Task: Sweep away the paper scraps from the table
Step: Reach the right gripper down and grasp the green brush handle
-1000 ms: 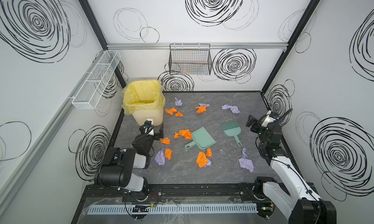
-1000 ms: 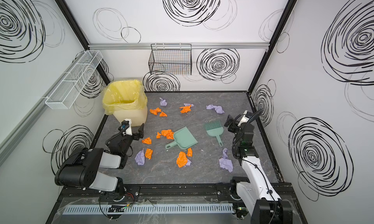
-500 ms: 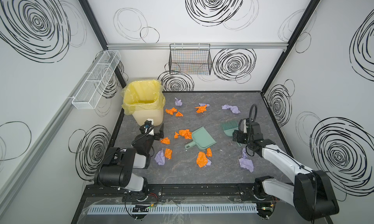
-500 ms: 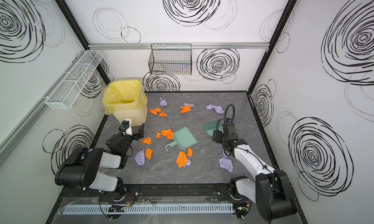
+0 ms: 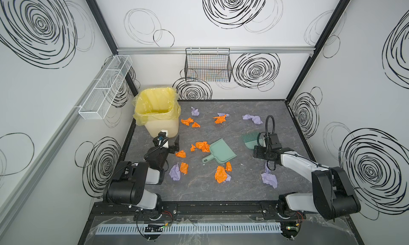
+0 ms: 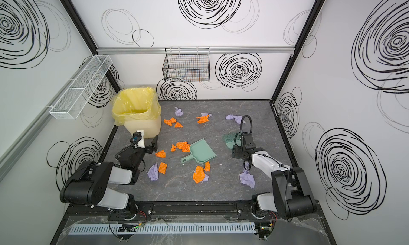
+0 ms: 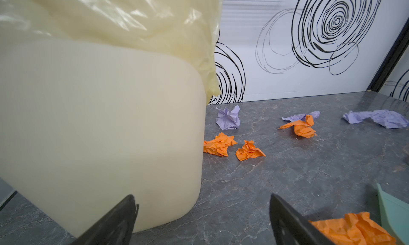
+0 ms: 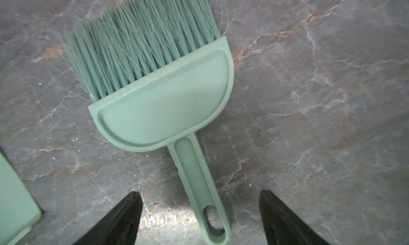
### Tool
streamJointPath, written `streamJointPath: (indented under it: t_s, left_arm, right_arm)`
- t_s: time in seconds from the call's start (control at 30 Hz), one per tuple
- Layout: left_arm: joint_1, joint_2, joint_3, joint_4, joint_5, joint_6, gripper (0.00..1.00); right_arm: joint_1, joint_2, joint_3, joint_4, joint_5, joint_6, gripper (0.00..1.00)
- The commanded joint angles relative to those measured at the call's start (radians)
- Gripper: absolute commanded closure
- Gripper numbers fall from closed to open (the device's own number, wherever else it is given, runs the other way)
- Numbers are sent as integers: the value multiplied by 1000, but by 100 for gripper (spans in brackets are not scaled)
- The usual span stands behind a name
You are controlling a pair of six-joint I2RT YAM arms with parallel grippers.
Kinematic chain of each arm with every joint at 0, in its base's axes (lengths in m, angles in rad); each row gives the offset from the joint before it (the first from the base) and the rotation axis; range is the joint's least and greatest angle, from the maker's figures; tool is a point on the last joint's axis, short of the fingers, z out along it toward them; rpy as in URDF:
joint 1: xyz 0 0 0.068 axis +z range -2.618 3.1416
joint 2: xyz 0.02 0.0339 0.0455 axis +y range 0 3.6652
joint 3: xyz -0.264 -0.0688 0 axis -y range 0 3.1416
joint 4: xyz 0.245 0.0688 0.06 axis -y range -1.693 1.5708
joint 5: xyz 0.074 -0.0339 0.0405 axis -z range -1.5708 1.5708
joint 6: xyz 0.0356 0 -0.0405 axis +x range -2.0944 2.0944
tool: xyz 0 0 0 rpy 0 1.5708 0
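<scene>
Orange and lavender paper scraps lie scattered over the dark grey table (image 5: 243, 188): an orange clump (image 5: 203, 146) by the dustpan's handle side, a lavender one (image 5: 269, 180) near the right arm, and several more (image 7: 297, 125) toward the back. The mint-green dustpan (image 5: 221, 154) sits mid-table. A green brush (image 8: 163, 95) lies flat with its handle (image 8: 199, 188) between the fingers of my right gripper (image 8: 199, 194), which is open and not touching it. My left gripper (image 7: 202, 197) is open and empty beside the bin, with an orange scrap (image 7: 352, 229) just off one finger.
A cream bin with a yellow liner (image 5: 158, 113) stands at the back left, close in front of the left gripper. A black wire basket (image 5: 208, 66) hangs on the back wall and a white wire shelf (image 5: 106, 88) on the left wall. Black framing edges the table.
My right arm swung in from the right wall and came down over the brush handle, its jaws narrowing slightly. The left arm, the scraps and the dustpan stayed put.
</scene>
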Motion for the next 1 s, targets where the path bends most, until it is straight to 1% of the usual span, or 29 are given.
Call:
streamJointPath:
  t_s: [0.0, 0.13, 0.37, 0.47, 0.6, 0.67, 0.73, 0.83, 0.97]
  left_arm:
    - [9, 8, 11, 73, 13, 0, 4]
    - [10, 8, 10, 74, 14, 0, 4]
    - [11, 8, 10, 77, 22, 0, 4]
    - [11, 8, 6, 85, 59, 15, 4]
    - [-12, 3, -19, 120, 45, 41, 4]
    - [-10, 4, -17, 116, 52, 40, 4]
    - [1, 0, -7, 97, 88, 41, 4]
    - [7, -6, -4, 85, 104, 38, 4]
    - [8, -9, -34, 140, 104, 36, 4]
  right_arm:
    - [8, 38, 22, -12, -3, -4, 16]
    - [10, 62, 28, -14, -12, -11, 22]
    - [27, 99, 40, -17, -29, -20, 49]
    - [46, 112, 48, -20, -23, -22, 57]
    - [74, 124, 53, -21, -28, -24, 68]
    - [84, 121, 53, -22, -25, -23, 72]
    - [90, 107, 47, -20, -23, -22, 73]
    - [91, 72, 32, -10, -28, -20, 76]
    - [104, 22, 16, -2, -37, -18, 77]
